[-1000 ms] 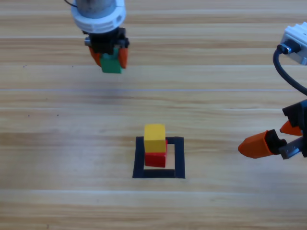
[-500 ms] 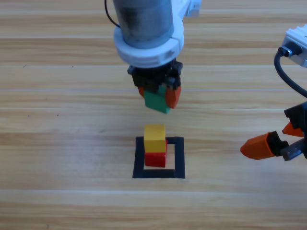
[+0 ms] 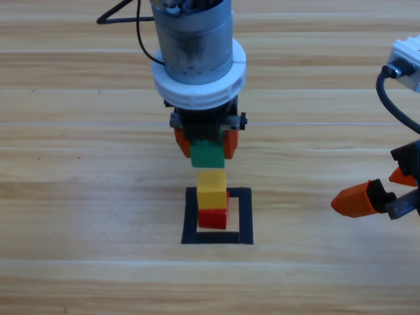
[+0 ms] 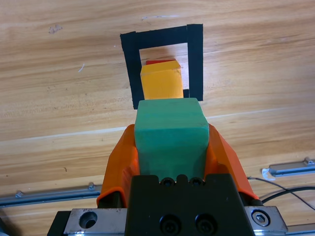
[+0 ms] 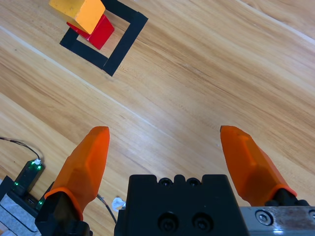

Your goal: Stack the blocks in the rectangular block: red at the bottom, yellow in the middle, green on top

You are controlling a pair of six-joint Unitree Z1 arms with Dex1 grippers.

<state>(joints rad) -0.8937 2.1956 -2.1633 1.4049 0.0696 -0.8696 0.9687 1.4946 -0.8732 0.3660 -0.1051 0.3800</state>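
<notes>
High view: left hand (image 3: 205, 141) clamps matte green cube (image 3: 207, 155).

No writing, label, brand, number or sign can be read anywhere here, neither on the blocks, the tape, the table nor the arms.
</notes>
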